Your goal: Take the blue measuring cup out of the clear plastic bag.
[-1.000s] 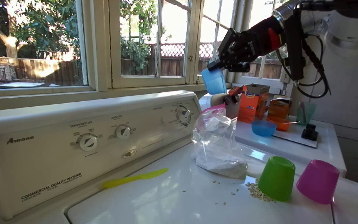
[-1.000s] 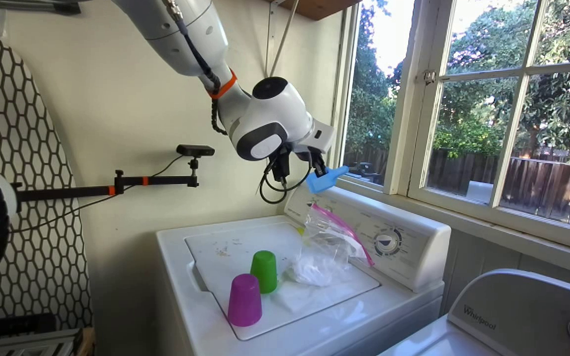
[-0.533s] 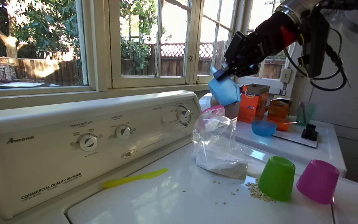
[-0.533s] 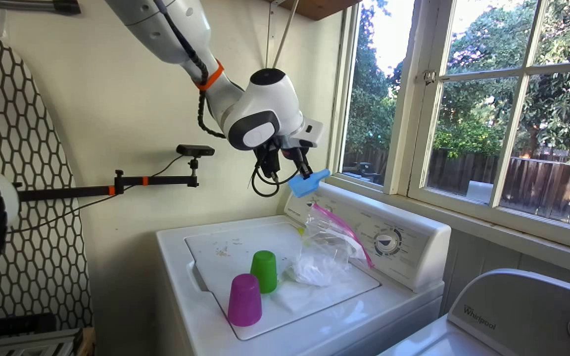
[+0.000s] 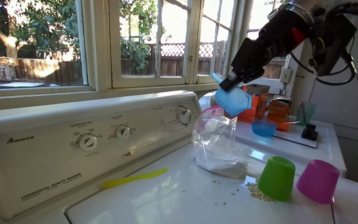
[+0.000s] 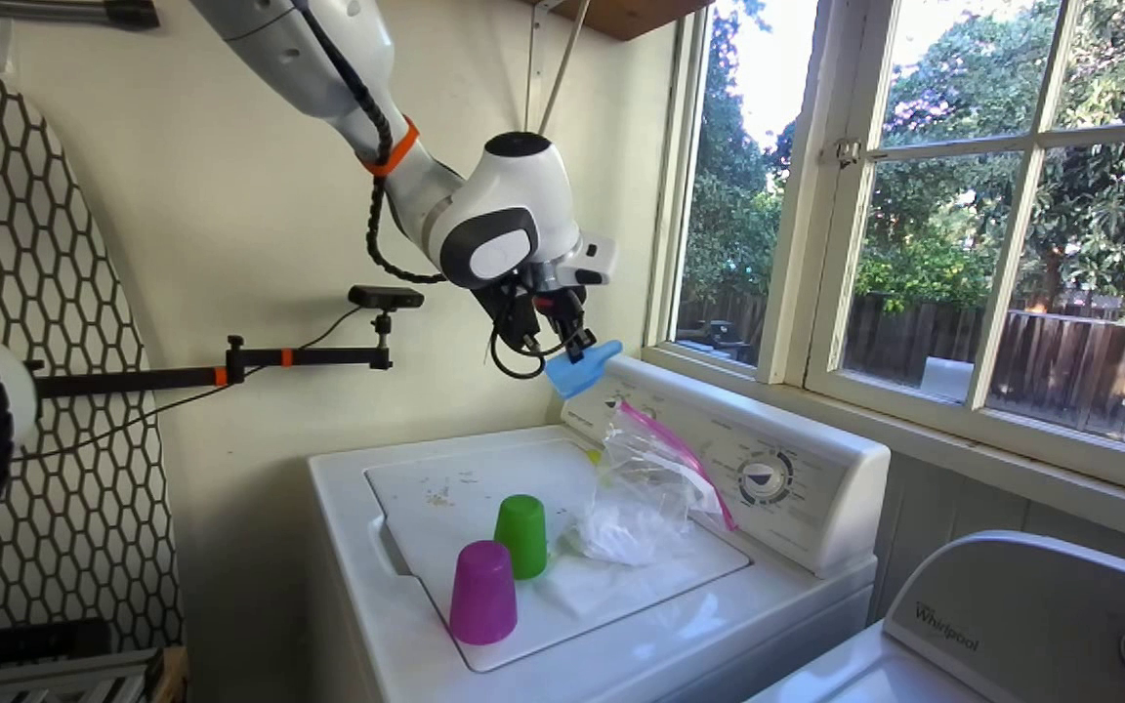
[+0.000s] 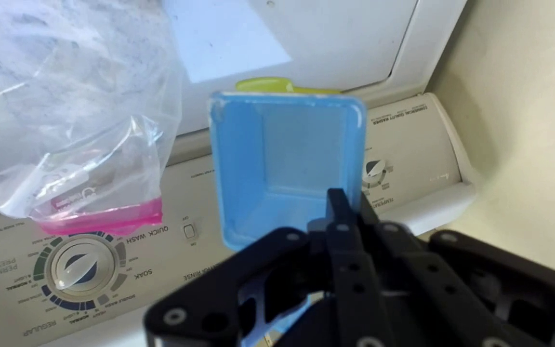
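The blue measuring cup [image 7: 282, 149] hangs tilted from the gripper [image 7: 352, 205], which pinches its wall near the rim. It is out of the clear plastic bag [image 5: 213, 140], in the air above the washer [image 5: 151, 130]. I would carry it well away from the bag so it snags no plastic, then level it and set it gently on the lid [image 5: 166, 199], apart from the green cup [image 5: 277, 179] and pink cup [image 5: 318, 182].

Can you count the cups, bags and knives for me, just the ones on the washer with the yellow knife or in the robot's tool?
Cups: 3 (green cup, pink cup, blue measuring cup in the tool)
Bags: 1 (clear plastic bag)
Knives: 1 (yellow knife)
Total: 5
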Motion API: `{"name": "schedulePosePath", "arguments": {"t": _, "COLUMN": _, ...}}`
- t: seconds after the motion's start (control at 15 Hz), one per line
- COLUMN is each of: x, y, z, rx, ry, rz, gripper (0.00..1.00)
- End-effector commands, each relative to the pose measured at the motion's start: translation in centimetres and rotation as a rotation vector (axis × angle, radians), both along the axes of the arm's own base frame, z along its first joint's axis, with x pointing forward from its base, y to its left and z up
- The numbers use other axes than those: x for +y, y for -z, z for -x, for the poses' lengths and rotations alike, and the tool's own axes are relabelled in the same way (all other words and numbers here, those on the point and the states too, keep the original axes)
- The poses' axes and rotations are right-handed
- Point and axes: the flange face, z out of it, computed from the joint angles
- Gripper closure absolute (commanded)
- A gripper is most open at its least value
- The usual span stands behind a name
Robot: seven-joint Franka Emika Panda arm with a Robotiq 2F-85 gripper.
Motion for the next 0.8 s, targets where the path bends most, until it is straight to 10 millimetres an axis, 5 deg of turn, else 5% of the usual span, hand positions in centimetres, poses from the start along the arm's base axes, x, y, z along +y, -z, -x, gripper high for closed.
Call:
{"name": "schedulePosePath", "arguments": {"t": 0.0, "x": 0.9, "y": 0.4, "z": 1.3, "rx": 0.023, "ry": -0.077, "rz": 0.11, "gripper": 0.99}}
{"name": "schedulePosePath", "arguments": {"t": 0.27, "x": 2.9, "y": 1.3, "z": 2.0, "rx": 0.071, "ry": -0.193, "rz": 0.184, "gripper": 0.99}}
{"name": "schedulePosePath", "arguments": {"t": 0.73, "x": 2.7, "y": 1.3, "z": 2.0, "rx": 0.055, "ry": -0.177, "rz": 0.163, "gripper": 0.99}}
